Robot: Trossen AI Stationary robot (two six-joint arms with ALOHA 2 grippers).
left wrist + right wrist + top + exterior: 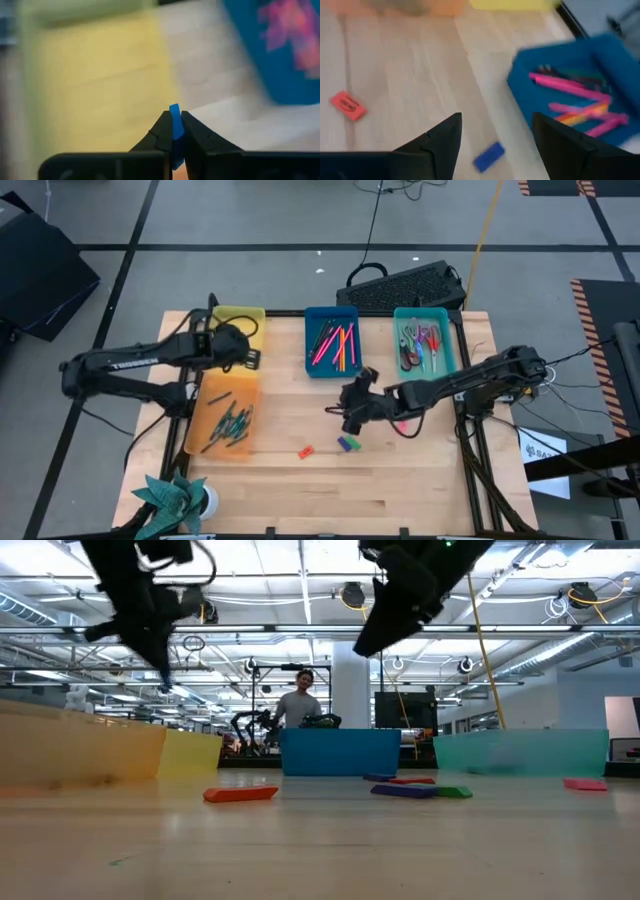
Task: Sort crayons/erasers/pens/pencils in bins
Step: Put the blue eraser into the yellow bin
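Blue eraser (174, 127) stands on end between left jaws.

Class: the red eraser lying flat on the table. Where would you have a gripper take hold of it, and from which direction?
Come straight down on the red eraser and probably pinch its two long sides at mid-length: it lies flat, a short block on bare wood, with clear space around it.

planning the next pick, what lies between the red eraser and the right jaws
Bare wood only. In the right wrist view, the red eraser sits apart from the open right gripper; a blue eraser lies under the jaws.
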